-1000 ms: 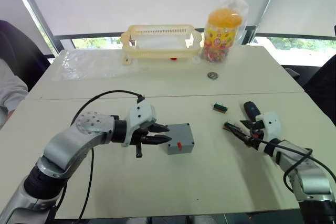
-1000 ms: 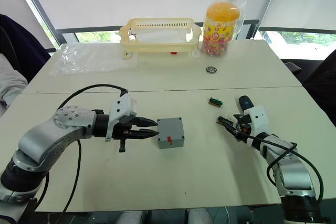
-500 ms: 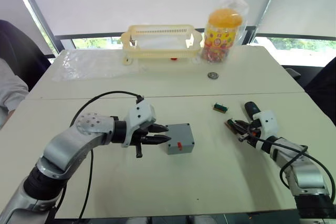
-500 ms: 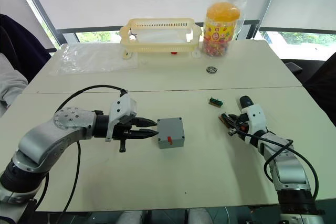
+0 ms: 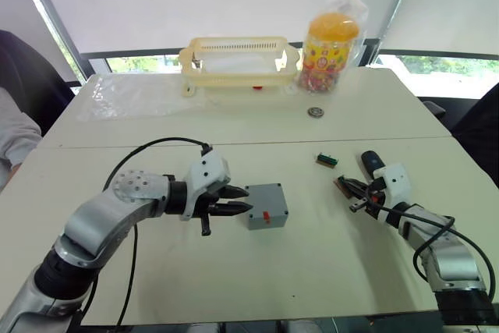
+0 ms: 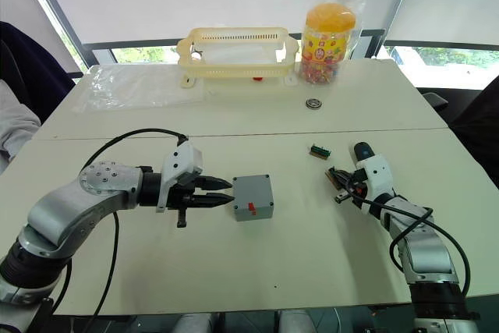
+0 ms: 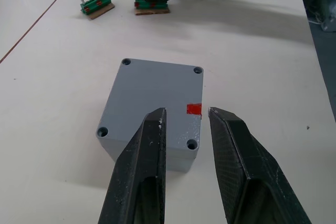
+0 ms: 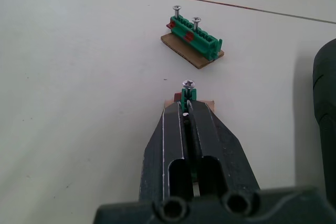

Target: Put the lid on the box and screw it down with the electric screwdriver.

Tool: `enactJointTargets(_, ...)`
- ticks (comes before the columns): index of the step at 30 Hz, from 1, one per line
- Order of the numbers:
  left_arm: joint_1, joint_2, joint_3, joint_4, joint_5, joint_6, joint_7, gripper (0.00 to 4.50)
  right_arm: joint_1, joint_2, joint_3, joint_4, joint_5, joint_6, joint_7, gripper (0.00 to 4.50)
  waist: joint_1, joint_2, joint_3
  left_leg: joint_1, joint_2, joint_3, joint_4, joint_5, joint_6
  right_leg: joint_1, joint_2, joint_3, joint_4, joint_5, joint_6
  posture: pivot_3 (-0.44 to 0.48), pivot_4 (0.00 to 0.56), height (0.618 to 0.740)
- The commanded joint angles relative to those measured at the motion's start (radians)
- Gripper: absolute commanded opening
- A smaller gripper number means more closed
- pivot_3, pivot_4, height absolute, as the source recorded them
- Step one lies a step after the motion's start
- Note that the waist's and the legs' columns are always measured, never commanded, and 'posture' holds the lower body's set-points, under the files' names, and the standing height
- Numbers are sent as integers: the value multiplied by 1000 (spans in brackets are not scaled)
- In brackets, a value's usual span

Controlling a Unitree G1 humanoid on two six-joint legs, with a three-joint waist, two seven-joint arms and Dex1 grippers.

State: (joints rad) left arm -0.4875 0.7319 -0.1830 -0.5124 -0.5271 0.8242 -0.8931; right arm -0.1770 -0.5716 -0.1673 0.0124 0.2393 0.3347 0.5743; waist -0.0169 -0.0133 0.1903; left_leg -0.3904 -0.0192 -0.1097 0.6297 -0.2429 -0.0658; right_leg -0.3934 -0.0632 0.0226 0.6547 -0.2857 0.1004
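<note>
The box [image 5: 267, 206] sat mid-table with its lid on. The left gripper [image 7: 185, 124] hovered at its edge, fingers parted, holding nothing. The right gripper [image 8: 187, 109] was closed over a green screw strip [image 8: 187, 97], beside the screwdriver [image 5: 372, 163]

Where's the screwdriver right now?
The screwdriver lies on the table's right side in the head view, just behind the right gripper and right of the green screw strip.

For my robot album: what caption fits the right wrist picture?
Right claw shut on a green screw strip; a second strip lies beyond.
</note>
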Motion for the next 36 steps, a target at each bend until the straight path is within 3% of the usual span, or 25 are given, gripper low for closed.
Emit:
enactJointTargets(1, -17, 3, -3, -6, 14, -19, -4, 1245, -8, 0, -28, -56, 14, -14, -10, 45, 0, 0, 0, 0, 0, 0, 0, 0, 0, 0, 0, 0, 0, 0, 0, 0, 150, 740)
enactJointTargets(15, -14, 3, -20, 18, 45, -47, -27, 1245, 15, -7, -63, -152, 51, 31, -31, 45, 0, 0, 0, 0, 0, 0, 0, 0, 0, 0, 0, 0, 0, 0, 0, 0, 150, 740)
enactJointTargets(22, -15, 24, 34, 26, 10, -34, -47, 1245, -26, -41, -118, -352, 138, 170, -49, 45, -1, 0, 0, 0, 0, 0, 0, 0, 0, 0, 0, 0, 0, 0, 0, 0, 150, 740)
enactJointTargets(27, -11, 44, 96, 31, -24, -19, -51, 1245, -137, -31, 8, -477, 259, 337, 4, 45, -4, 1, 0, 0, 1, 0, 0, 0, 0, -1, 1, 0, 1, 0, 0, 0, 150, 740)
enactJointTargets(36, 52, 88, 181, 4, -46, 17, 1, 1245, -200, 31, 237, -386, 175, 259, 66, 45, 1, 1, 0, -1, 0, 0, 1, 0, 0, -1, -1, 0, 0, 0, 0, 0, 150, 740)
